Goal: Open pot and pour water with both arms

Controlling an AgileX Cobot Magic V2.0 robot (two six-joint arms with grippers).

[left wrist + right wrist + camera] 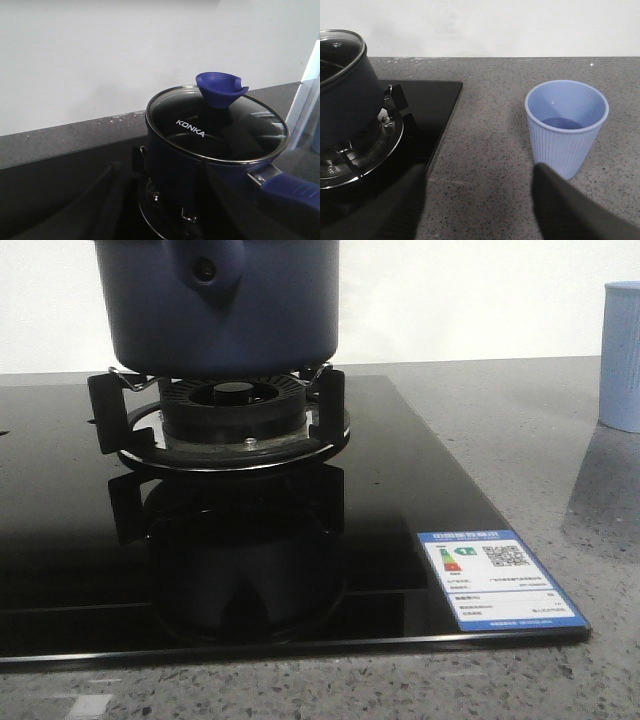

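The dark navy-blue pot (218,308) sits upright on the wire pan supports of the gas burner (233,412), which is set in a glossy black glass hob (400,490). From the front, the handle mount with its small round hole faces the camera. In the left wrist view the glass lid (215,125) is still on the pot, closed within the metal rim, with "KONKA" printed in white on the glass. A blue cup-shaped knob (220,88) stands on the lid. The pot's long blue handle (290,192) points out from the rim toward the edge of that view.

The left gripper (160,210) shows only as dark, blurred fingers (100,210) low in its own view, near the pot's side but not touching it; the jaws look spread apart and nothing is between them. The right gripper (480,200) also stands wide, with one dark finger (395,205) over the hob's edge and the other just in front of the pale blue ribbed cup (566,127); it holds nothing.

The cup stands upright on the grey speckled countertop (490,150), well apart from the pot on the robot's right, with a little liquid at its bottom. An energy label sticker (497,578) lies on the hob's near right corner.
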